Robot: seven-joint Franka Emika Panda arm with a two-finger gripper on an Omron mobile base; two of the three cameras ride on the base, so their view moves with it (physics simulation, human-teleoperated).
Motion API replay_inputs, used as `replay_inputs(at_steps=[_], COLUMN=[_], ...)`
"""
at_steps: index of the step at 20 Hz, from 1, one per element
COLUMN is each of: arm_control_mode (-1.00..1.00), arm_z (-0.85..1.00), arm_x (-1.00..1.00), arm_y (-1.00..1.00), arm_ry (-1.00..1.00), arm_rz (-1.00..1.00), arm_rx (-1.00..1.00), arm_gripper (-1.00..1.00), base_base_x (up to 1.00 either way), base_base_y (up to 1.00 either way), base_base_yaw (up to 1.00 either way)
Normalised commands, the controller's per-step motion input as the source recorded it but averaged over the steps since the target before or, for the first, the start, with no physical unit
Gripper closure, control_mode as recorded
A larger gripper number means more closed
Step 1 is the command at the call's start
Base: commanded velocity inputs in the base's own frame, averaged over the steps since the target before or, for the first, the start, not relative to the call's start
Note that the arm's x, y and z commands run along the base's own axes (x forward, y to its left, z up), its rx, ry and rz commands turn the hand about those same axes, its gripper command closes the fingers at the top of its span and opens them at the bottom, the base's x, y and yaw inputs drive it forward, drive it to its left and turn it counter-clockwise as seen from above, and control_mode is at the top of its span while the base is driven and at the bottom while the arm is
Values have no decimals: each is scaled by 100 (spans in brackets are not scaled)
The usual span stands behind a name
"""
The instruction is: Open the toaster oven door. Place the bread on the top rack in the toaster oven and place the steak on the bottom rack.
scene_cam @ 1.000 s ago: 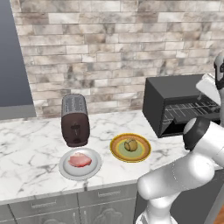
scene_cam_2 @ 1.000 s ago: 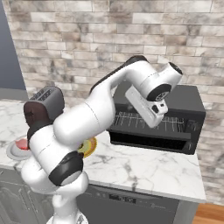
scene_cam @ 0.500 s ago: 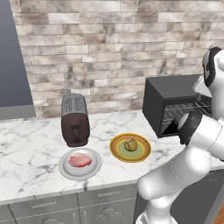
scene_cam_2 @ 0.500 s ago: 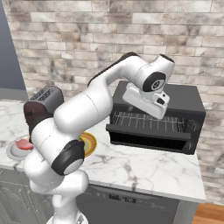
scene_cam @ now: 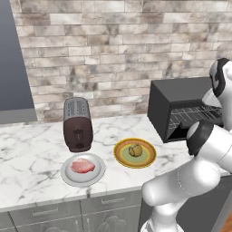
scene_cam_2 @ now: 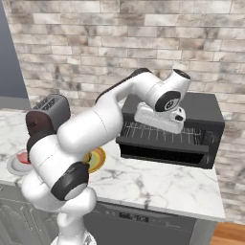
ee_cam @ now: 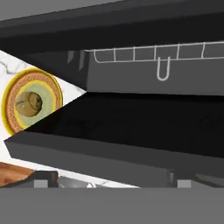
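The toaster oven door [scene_cam_2: 162,154] now hangs open, and the arm is coming down towards it. The pincer [ee_cam: 113,181] holds nothing; its opening is unclear. Pushing the door further open comes next.

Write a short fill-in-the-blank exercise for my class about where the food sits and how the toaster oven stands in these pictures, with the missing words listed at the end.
1. The bread sits on a green plate with a ____ rim.
2. The steak lies on a grey-white plate in front of the brown ____.
3. The toaster oven door is ____, so the wire racks show.
4. Both foods rest on a ____ counter.

Missing words: yellow; toaster; open; marble
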Motion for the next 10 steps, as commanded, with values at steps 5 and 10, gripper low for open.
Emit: replay_inputs(at_steps=[5, 10], arm_control_mode=[-100, -100], arm_z=[-28, -25], arm_x=[0, -6], arm_y=[2, 0], arm_ry=[-6, -4], arm_rz=[27, 27], arm_rx=[-10, -8], arm_gripper=[-100, -100], base_base_x=[0, 0], base_base_y=[0, 0], base_base_yaw=[0, 0])
